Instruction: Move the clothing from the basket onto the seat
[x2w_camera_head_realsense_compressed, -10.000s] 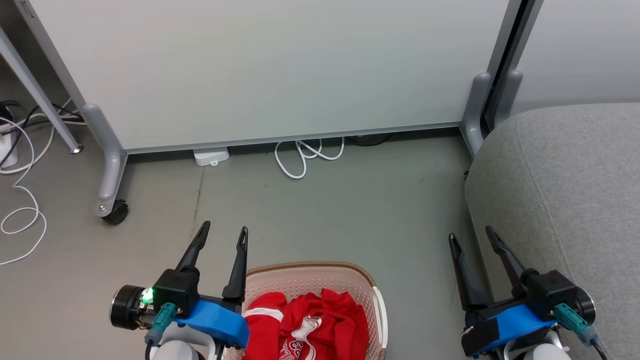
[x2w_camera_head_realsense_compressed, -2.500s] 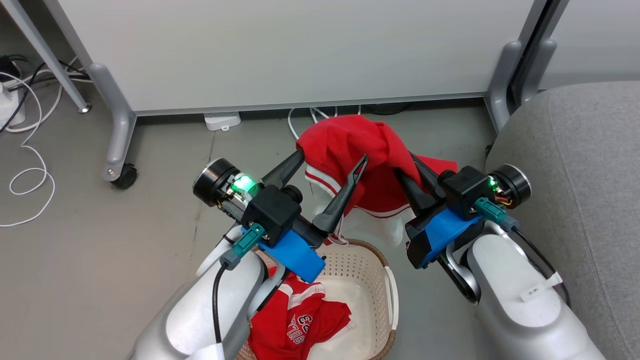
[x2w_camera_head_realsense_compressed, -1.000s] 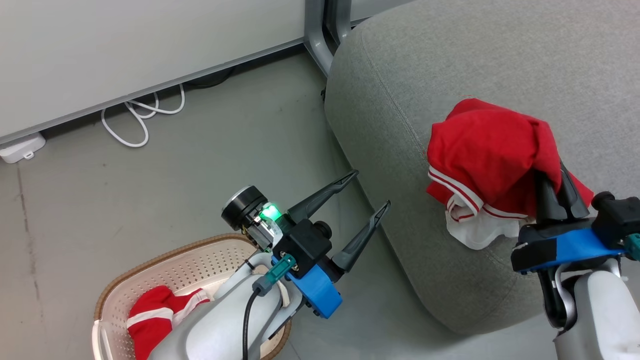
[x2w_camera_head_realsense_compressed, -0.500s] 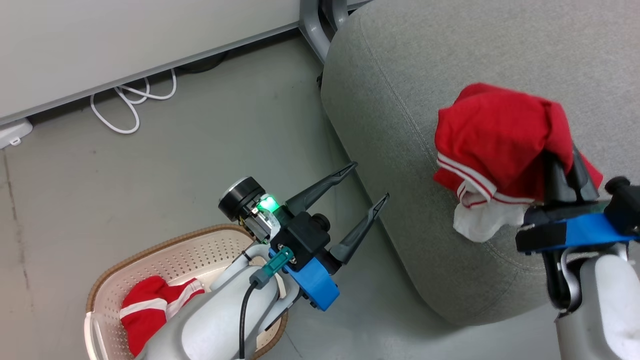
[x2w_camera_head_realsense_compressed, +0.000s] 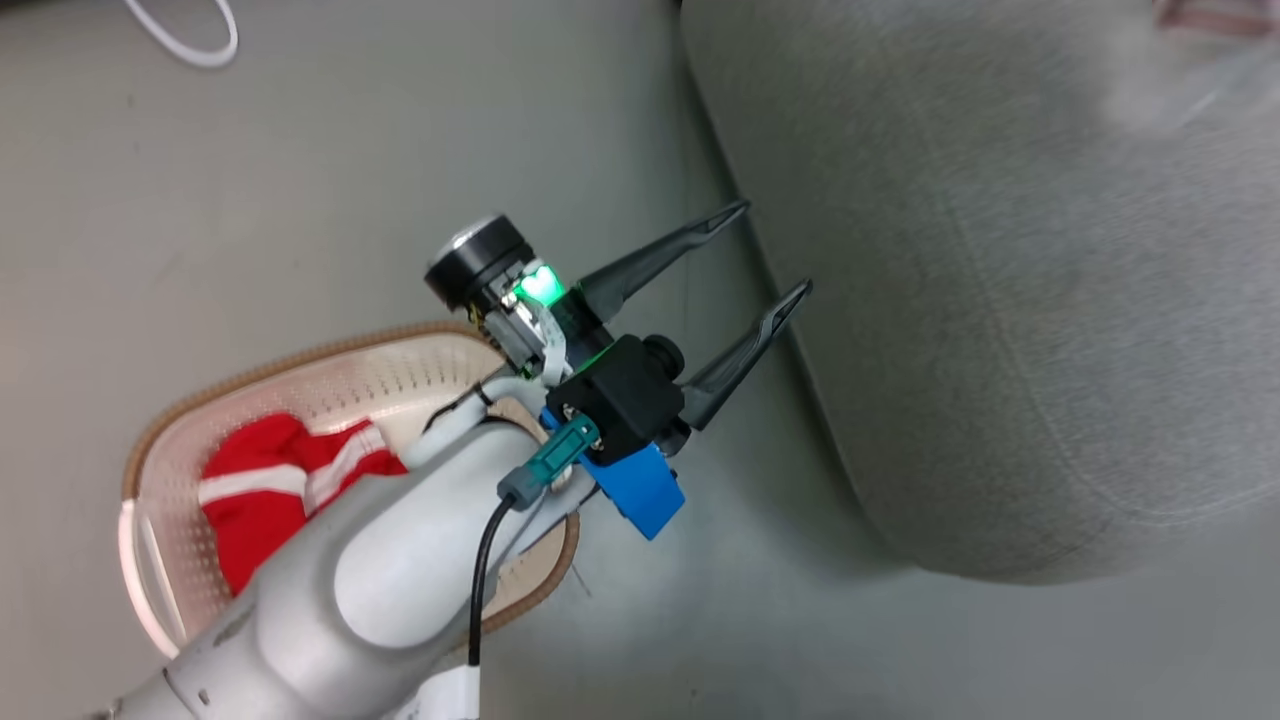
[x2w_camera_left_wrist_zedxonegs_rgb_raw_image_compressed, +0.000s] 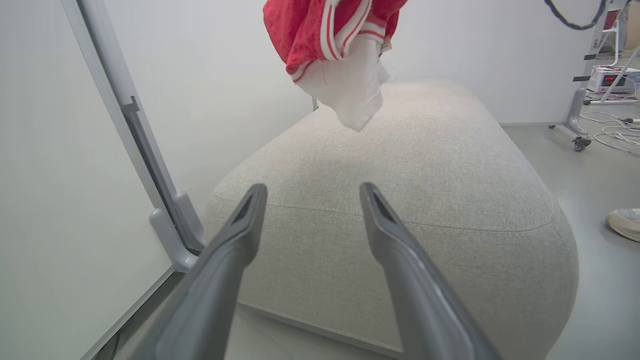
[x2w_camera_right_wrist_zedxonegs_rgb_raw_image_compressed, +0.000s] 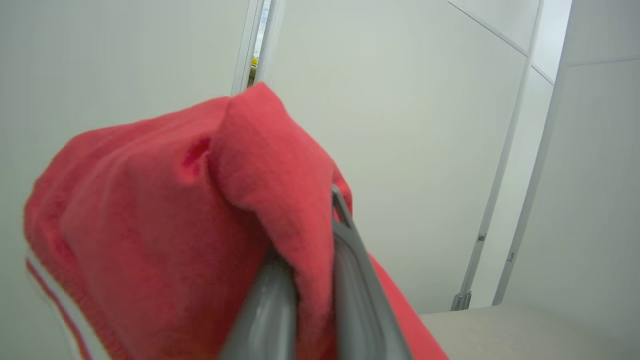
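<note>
In the right wrist view my right gripper (x2w_camera_right_wrist_zedxonegs_rgb_raw_image_compressed: 311, 270) is shut on a fold of red clothing (x2w_camera_right_wrist_zedxonegs_rgb_raw_image_compressed: 165, 225) with white trim, which drapes over its fingers. The left wrist view has that garment (x2w_camera_left_wrist_zedxonegs_rgb_raw_image_compressed: 330, 35) hanging above the far part of the grey seat (x2w_camera_left_wrist_zedxonegs_rgb_raw_image_compressed: 410, 170), its white lining just over the cushion. My left gripper (x2w_camera_head_realsense_compressed: 775, 248) is open and holds nothing, hovering over the floor beside the seat (x2w_camera_head_realsense_compressed: 1000, 300). Its fingertips (x2w_camera_left_wrist_zedxonegs_rgb_raw_image_compressed: 367, 192) point at the seat's near side. Behind my left forearm the cream basket (x2w_camera_head_realsense_compressed: 300, 352) holds another red garment (x2w_camera_head_realsense_compressed: 255, 485) with a white stripe.
A white partition panel on grey feet (x2w_camera_left_wrist_zedxonegs_rgb_raw_image_compressed: 170, 235) stands left of the seat. A pale shoe (x2w_camera_left_wrist_zedxonegs_rgb_raw_image_compressed: 625, 222) and a wheeled stand with cables (x2w_camera_left_wrist_zedxonegs_rgb_raw_image_compressed: 580, 142) are on the floor beyond the seat's right end. A white cable loop (x2w_camera_head_realsense_compressed: 190, 40) lies on the grey floor.
The head camera has swung down and round, so the right gripper and most of its red garment have left that view. The left gripper stays open beside the seat.
</note>
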